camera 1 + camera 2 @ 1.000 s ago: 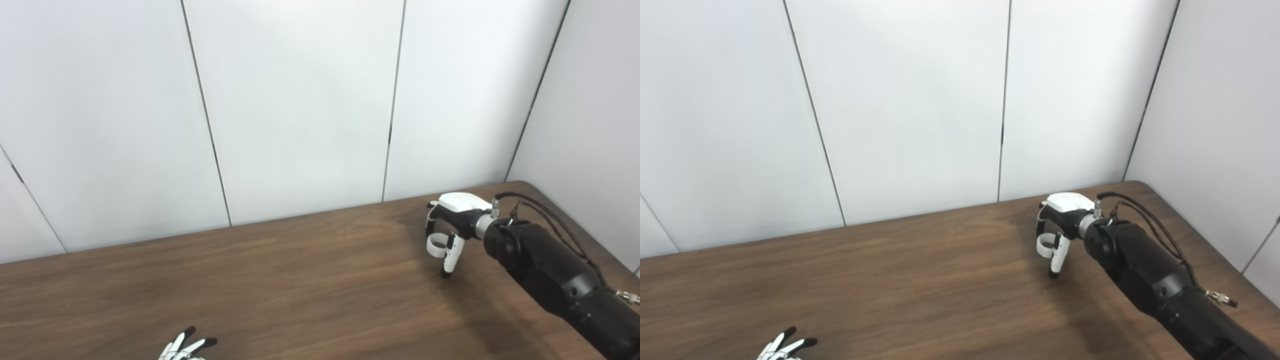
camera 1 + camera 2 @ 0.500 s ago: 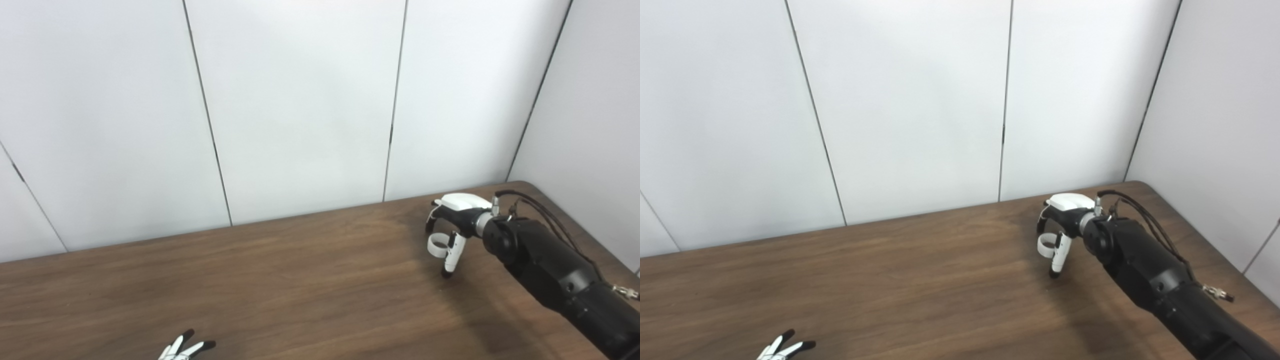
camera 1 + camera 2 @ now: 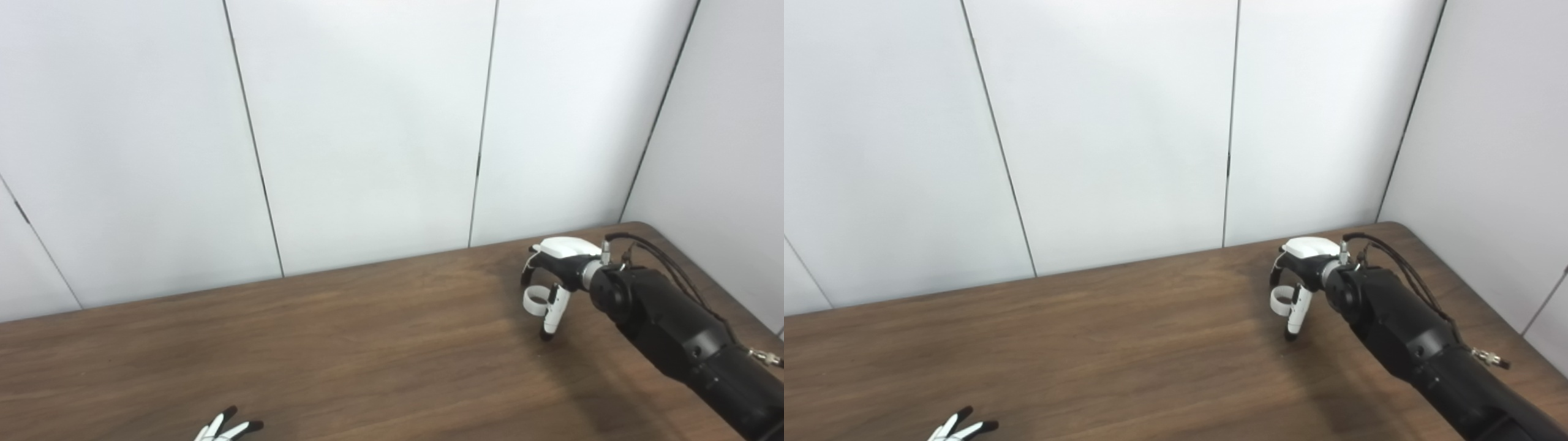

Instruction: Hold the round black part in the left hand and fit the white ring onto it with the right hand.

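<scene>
Left eye view shows your right hand [image 3: 554,278] above the wooden table's [image 3: 367,343] far right, fingers open around the white ring [image 3: 535,301] — light, stiff, likely slippery, so pinch its rim. Left hand [image 3: 228,429]: only spread fingertips show, seemingly empty; no black part visible.

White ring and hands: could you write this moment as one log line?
right hand: open around white ring on table | left hand: fingertips only, state unclear | black part: not visible
</scene>
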Controlling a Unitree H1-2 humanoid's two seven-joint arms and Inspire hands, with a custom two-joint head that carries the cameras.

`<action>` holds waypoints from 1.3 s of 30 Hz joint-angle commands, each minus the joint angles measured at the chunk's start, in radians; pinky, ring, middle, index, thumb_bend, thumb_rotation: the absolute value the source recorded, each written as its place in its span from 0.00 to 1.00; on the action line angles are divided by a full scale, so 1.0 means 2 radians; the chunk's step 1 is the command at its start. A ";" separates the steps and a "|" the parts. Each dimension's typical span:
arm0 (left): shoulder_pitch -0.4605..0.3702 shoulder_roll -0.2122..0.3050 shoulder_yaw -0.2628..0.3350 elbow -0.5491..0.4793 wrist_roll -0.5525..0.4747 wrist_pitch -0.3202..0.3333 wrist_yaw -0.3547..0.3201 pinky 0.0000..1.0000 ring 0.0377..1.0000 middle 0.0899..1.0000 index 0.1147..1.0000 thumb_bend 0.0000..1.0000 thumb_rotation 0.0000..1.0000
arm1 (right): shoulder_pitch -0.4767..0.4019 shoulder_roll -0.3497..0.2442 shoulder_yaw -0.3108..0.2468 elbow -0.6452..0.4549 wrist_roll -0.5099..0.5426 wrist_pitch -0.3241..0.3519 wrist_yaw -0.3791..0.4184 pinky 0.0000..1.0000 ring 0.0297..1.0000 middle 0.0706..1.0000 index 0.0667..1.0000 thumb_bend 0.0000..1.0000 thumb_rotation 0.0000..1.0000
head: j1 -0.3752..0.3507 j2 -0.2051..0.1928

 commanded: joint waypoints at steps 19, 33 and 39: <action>-0.005 0.012 0.005 0.011 -0.008 -0.017 0.012 1.00 1.00 0.85 0.41 0.52 0.04 | 0.032 -0.017 0.012 0.012 -0.016 0.019 0.024 0.93 1.00 1.00 0.79 0.90 0.21 | -0.002 -0.003; -0.004 0.013 0.006 0.008 -0.008 -0.014 0.010 1.00 1.00 0.85 0.41 0.52 0.04 | 0.031 -0.021 0.011 0.019 -0.016 0.017 0.022 0.91 1.00 1.00 0.80 0.90 0.23 | -0.003 -0.002; -0.004 0.013 0.007 0.011 -0.010 -0.017 0.011 1.00 1.00 0.85 0.41 0.52 0.04 | 0.034 -0.023 0.009 0.014 -0.016 0.024 0.026 0.92 1.00 1.00 0.80 0.90 0.23 | -0.003 -0.003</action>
